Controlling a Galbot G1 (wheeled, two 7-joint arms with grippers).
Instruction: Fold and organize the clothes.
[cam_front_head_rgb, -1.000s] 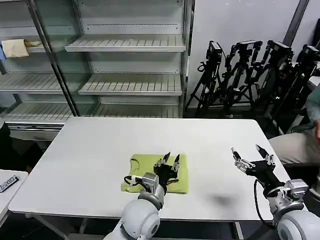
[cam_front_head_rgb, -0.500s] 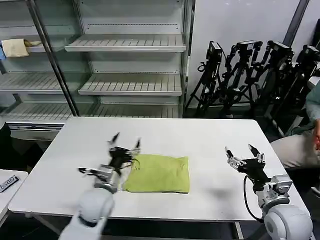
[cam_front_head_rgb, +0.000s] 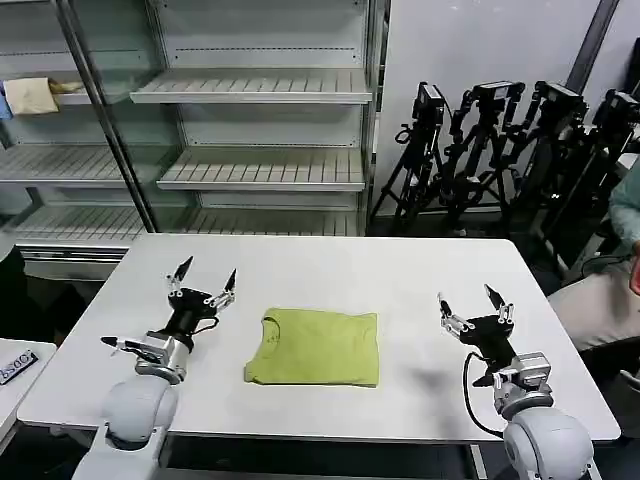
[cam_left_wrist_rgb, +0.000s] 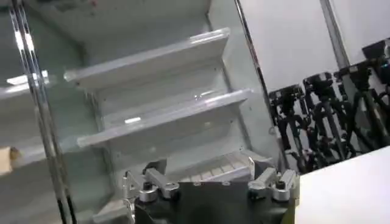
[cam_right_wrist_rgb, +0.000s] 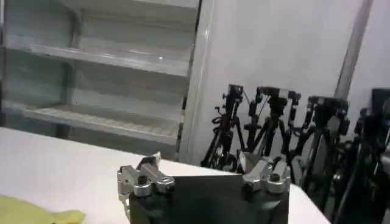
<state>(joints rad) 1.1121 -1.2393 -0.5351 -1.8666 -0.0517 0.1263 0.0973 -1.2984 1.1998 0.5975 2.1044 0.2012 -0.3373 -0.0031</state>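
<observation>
In the head view, the lime short-sleeved soft-cloth T-shirt (cam_front_head_rgb: 314, 347) is seen folded into a neat rectangle at the near middle of the white table (cam_front_head_rgb: 400, 280); folding is judged done. The left gripper (cam_front_head_rgb: 201, 284) and right gripper (cam_front_head_rgb: 471, 306) are held spread and empty to either side. In the right wrist view, a corner of the shirt (cam_right_wrist_rgb: 33, 213) is seen.

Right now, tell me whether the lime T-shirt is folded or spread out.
Folded. The lime T-shirt lies on the white table as a compact rectangle, sleeves tucked away, collar at one edge.

Soft matt cloth T-shirt (cam_front_head_rgb: 315, 346), smooth matt white table (cam_front_head_rgb: 400, 280)
</observation>
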